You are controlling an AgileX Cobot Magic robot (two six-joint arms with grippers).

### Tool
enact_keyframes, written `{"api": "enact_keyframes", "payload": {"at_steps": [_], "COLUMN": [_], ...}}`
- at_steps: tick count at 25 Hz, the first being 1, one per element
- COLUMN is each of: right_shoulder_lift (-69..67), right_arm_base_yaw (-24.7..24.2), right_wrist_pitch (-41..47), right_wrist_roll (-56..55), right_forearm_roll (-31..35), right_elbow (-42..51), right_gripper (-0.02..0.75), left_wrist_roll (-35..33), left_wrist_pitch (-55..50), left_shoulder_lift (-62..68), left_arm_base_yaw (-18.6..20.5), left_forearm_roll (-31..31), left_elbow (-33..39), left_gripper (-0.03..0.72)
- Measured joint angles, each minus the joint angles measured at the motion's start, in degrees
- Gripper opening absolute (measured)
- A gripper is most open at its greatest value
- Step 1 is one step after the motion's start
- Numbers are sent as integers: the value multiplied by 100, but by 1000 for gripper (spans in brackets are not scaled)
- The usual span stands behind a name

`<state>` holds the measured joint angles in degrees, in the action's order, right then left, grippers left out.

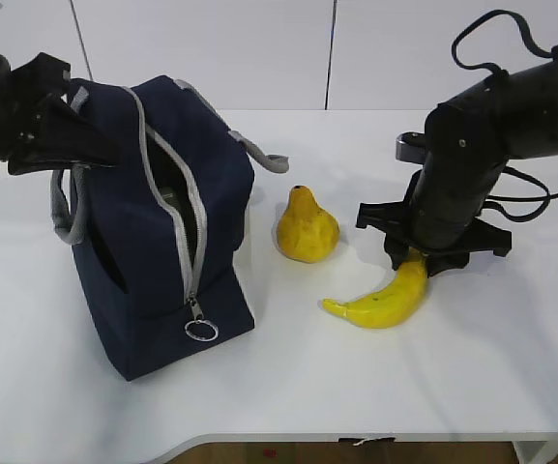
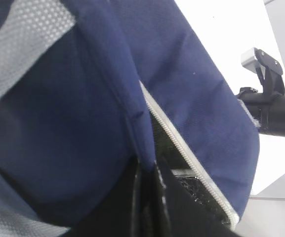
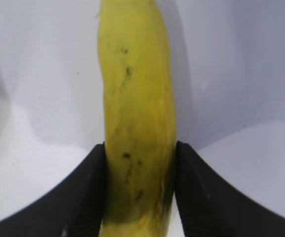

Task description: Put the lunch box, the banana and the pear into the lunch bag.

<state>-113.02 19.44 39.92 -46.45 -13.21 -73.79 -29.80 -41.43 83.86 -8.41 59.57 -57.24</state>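
Note:
The navy lunch bag (image 1: pixel 153 251) stands upright on the left with its grey zipper undone. My left gripper (image 1: pixel 102 150) is shut on a fold of the bag's top edge (image 2: pixel 149 170) and holds the mouth apart. Through the gap I see a pale greenish, glinting thing (image 2: pixel 201 185), seemingly the lunch box. The yellow pear (image 1: pixel 306 227) stands on the table just right of the bag. The banana (image 1: pixel 385 300) lies right of the pear. My right gripper (image 1: pixel 416 259) reaches down over its far end, both fingers (image 3: pixel 85 197) pressed against the banana's (image 3: pixel 137 98) sides.
The white table (image 1: pixel 472 387) ends at the front edge near the bottom of the exterior view. The zipper's ring pull (image 1: pixel 201 331) hangs low on the bag's front. A grey handle strap (image 1: pixel 264 158) lies behind the bag. A white wall stands behind.

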Motion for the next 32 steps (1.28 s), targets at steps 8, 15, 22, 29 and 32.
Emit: {"api": "enact_keyframes", "payload": {"at_steps": [8, 15, 22, 29, 32], "right_shoulder_lift": [0, 0, 0, 0, 0], "right_arm_base_yaw": [0, 0, 0, 0, 0], "right_wrist_pitch": [75, 963, 1973, 2530, 2606], "right_wrist_roll": [-47, -6, 638, 1777, 2342], "right_forearm_roll": [-13, -130, -165, 338, 849], "right_elbow": [-12, -686, -1927, -3066, -3389], "right_gripper": [312, 312, 312, 312, 312], "left_wrist_roll": [0, 0, 0, 0, -7], "left_wrist_pitch": [-4, -26, -26, 24, 146], "left_shoulder_lift": [0, 0, 0, 0, 0], "left_arm_base_yaw": [0, 0, 0, 0, 0], "left_forearm_roll": [-10, -10, -10, -10, -10], "left_elbow": [0, -7, -7, -7, -7], "left_gripper": [4, 4, 4, 4, 4]}}
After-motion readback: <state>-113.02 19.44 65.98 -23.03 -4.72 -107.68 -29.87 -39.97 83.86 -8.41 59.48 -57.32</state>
